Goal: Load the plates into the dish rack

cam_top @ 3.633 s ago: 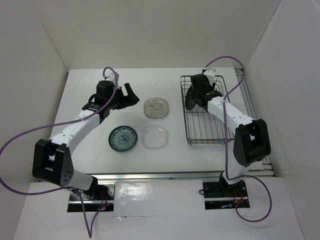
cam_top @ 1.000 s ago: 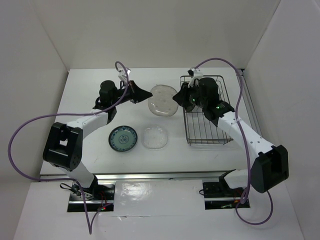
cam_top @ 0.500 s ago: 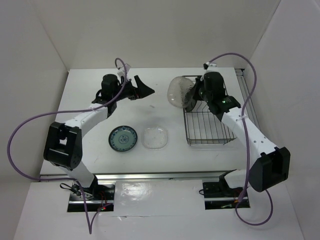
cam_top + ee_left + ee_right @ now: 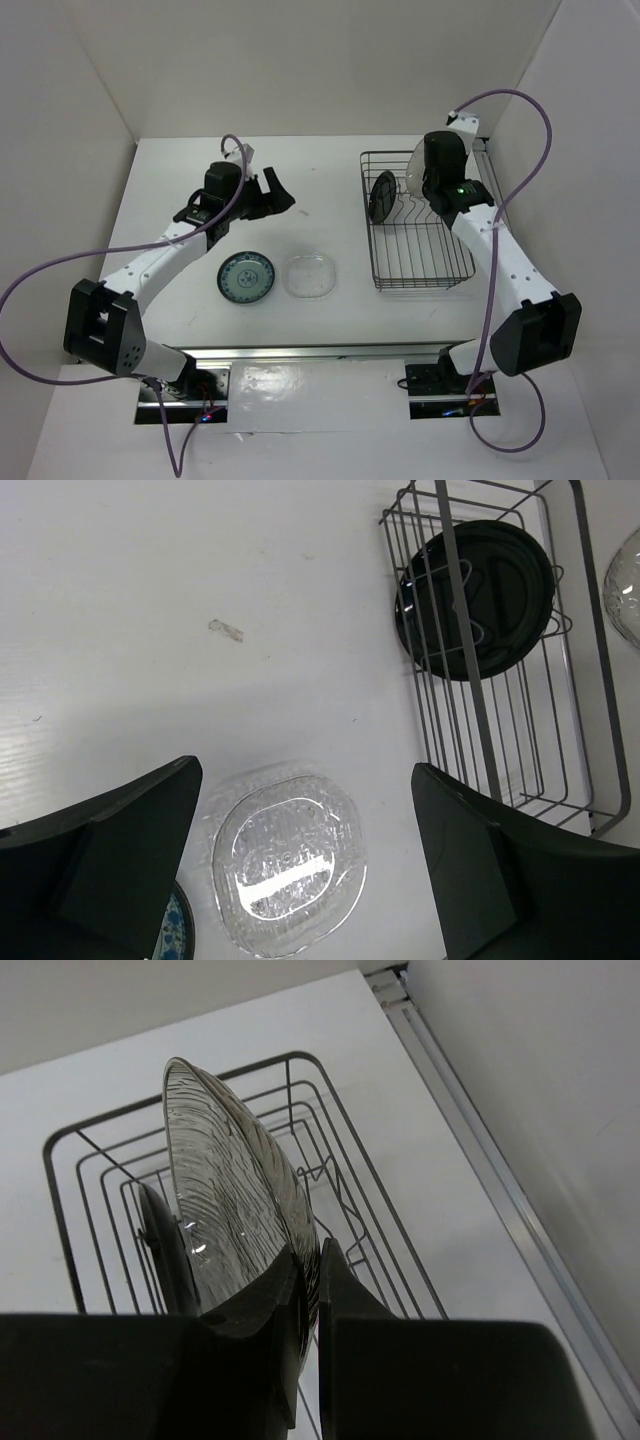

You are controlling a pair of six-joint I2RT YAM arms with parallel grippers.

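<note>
Right gripper [image 4: 310, 1260] pinching clear plate [image 4: 235, 1200], above rack [image 4: 420, 255]

Bright, even, diffuse overhead light on the white table [image 4: 320, 180], shadows faint and soft. White glare streak on the clear rounded-square plate [image 4: 285, 865] at six o'clock in the left wrist view

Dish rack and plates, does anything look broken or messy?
Nothing looks broken or spilled. The black plate stands upright in the dish rack, and the right tool holds a clear plate on edge over it. Only a tiny pale speck on the table looks stray.
</note>
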